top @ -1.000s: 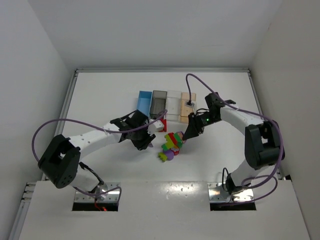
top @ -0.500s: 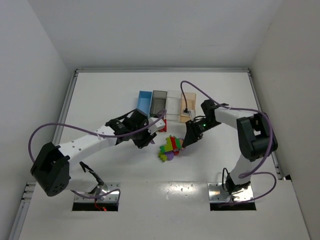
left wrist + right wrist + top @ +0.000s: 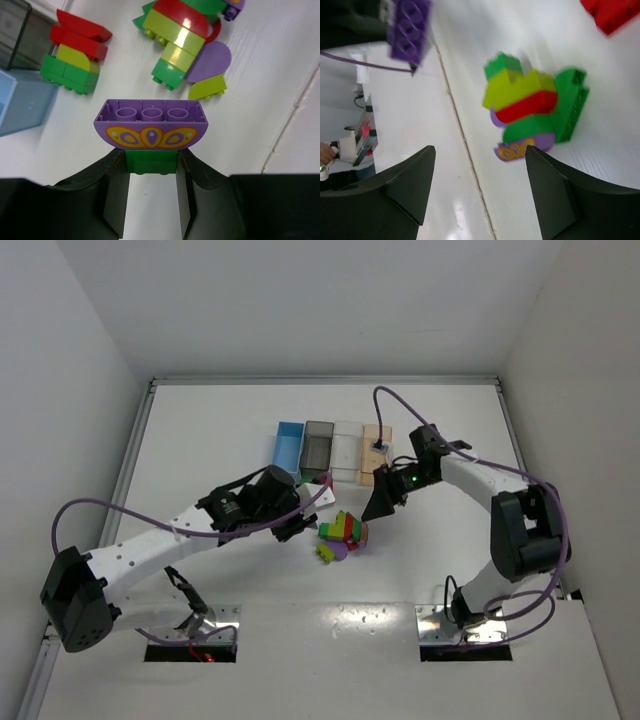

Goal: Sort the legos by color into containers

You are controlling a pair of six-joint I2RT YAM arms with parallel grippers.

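Your right tool (image 3: 479, 157) stood wide, the clump of green, red and yellow-green plastic bricks (image 3: 532, 105) just ahead of it; your left tool (image 3: 151, 165) gripped a purple-on-green brick pair (image 3: 150, 127).

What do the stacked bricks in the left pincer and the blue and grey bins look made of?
Purple brick and green brick under it: hard moulded plastic, likely; smooth satin faces, crisp edges, hollow tubes, a printed yellow pattern on the purple. Blue bin, grey bin: thin plastic, seemingly translucent; walls look smoky, not solid.
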